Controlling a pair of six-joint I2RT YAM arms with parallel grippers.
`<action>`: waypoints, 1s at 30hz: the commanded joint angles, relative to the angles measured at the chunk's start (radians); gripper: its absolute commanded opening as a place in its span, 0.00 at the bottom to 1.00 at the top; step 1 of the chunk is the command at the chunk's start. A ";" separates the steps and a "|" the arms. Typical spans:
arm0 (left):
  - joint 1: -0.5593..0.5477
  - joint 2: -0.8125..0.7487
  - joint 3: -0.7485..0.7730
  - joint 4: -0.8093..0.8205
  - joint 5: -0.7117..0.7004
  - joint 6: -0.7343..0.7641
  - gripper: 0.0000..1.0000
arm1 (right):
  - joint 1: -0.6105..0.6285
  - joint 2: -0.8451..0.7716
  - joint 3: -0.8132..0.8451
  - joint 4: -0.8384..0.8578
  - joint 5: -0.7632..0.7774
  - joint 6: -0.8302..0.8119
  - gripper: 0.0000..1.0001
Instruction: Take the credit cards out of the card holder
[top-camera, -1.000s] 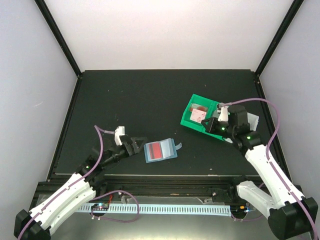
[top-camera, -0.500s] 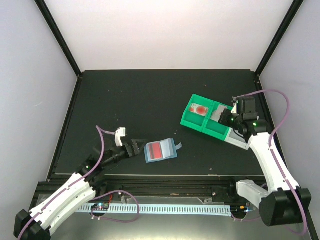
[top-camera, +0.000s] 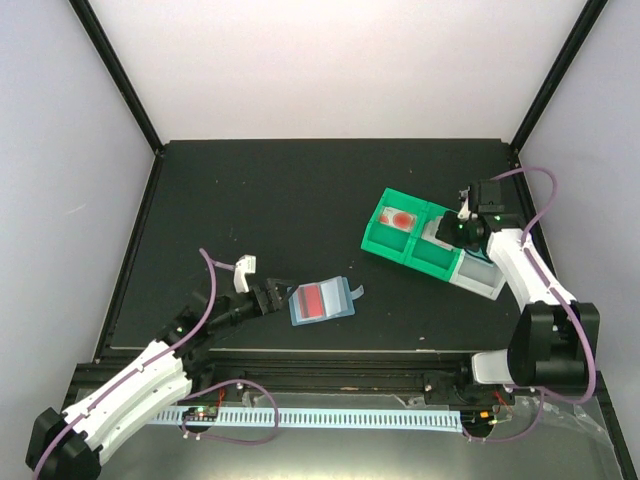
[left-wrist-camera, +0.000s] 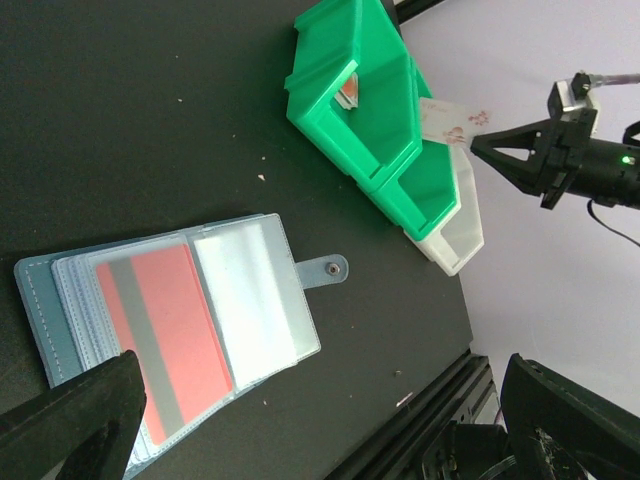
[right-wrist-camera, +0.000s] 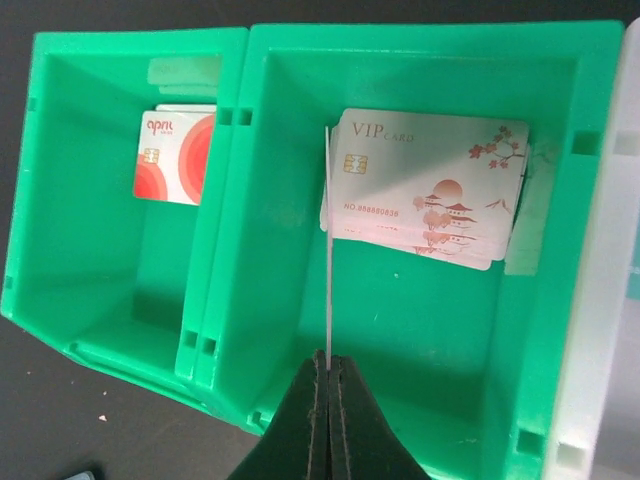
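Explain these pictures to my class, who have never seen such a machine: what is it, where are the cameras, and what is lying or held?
Two robot arms stand at the near edge of a black table. One picture looks down from above; the others come from a camera on each wrist. The left gripper is open, close to the light blue card holder, which lies open with a red card in a pocket. The right gripper is shut on a whitish-pink card above a green bin holding similar VIP cards and a red-and-white card. A clear bin adjoins it.
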 joint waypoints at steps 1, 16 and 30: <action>-0.001 -0.009 0.038 0.015 0.006 0.006 0.99 | -0.014 0.057 0.044 0.052 -0.061 -0.024 0.01; -0.001 -0.005 0.043 0.009 -0.042 0.008 0.99 | -0.039 0.219 0.044 0.147 -0.105 -0.036 0.01; -0.001 0.008 0.039 0.015 -0.047 0.005 0.99 | -0.069 0.261 0.026 0.179 -0.077 -0.032 0.09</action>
